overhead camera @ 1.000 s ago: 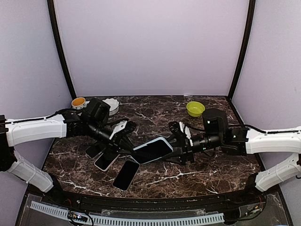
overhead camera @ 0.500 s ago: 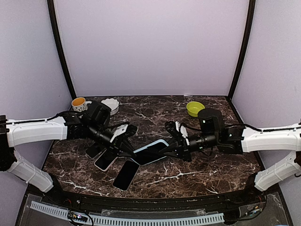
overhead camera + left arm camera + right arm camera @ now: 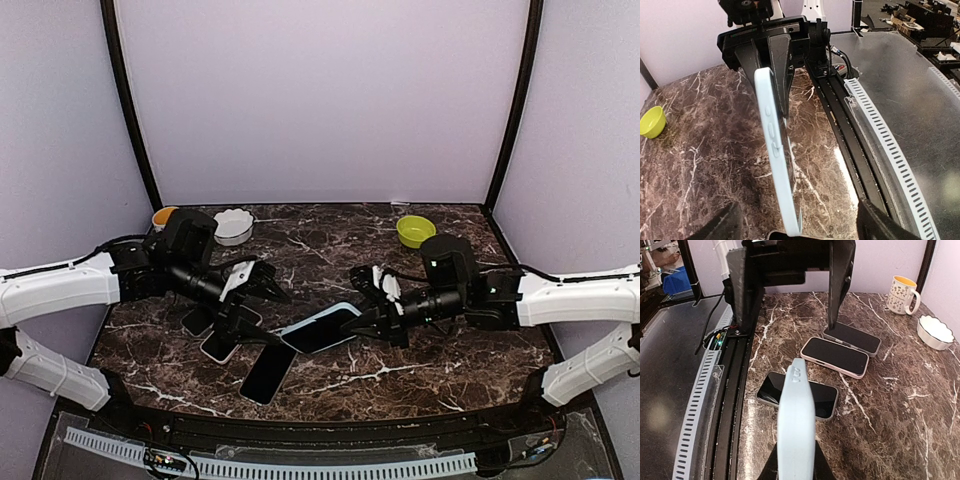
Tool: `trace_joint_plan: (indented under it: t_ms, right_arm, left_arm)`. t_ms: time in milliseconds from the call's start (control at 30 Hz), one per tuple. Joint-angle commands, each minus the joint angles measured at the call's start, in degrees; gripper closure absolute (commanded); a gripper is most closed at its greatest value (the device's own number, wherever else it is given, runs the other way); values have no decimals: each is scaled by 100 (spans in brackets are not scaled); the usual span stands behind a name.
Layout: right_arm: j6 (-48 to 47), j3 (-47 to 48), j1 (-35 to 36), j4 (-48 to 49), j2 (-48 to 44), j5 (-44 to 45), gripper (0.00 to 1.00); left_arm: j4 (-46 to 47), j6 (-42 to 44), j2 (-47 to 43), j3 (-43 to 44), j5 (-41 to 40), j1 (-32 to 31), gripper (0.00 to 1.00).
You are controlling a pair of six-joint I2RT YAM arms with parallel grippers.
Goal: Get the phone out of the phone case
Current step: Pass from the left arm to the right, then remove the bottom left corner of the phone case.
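Your right hand (image 3: pixel 362 322) is clenching the phone's (image 3: pixel 318 330) right end, holding it tilted over the bench (image 3: pixel 450 370) at frame center. The phone is sitting inside its blue case (image 3: pixel 796 410). Your left hand (image 3: pixel 262 308) is hanging released just left of it. Pulling them apart is remaining.

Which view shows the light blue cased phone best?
Top external: the light blue cased phone shows its dark screen face, with the right tool shut on one end. Both wrist views catch only its thin blue edge.
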Motion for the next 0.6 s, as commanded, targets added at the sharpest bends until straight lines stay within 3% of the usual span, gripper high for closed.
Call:
trace_joint_plan:
  t_ms: [0, 100, 167, 267, 567]
  right_arm:
    - [-274, 157, 29, 84, -314, 311, 100]
    - [-1114, -210, 29, 253, -663, 156, 100]
    - [-1275, -465, 29, 552, -881, 278, 100]
    - [-1543, -524, 25, 613, -968, 198, 100]
    - [-2165, -485, 29, 786, -995, -299, 100]
  left_arm:
    - [-99, 368, -291, -113, -247, -14, 16]
    - [-263, 572, -413, -134, -337, -19, 12]
    - [-205, 744, -513, -252, -356, -19, 3]
    - [-140, 1064, -654, -498, -173, -19, 1]
    - [359, 1429, -423, -748, 778, -23, 18]
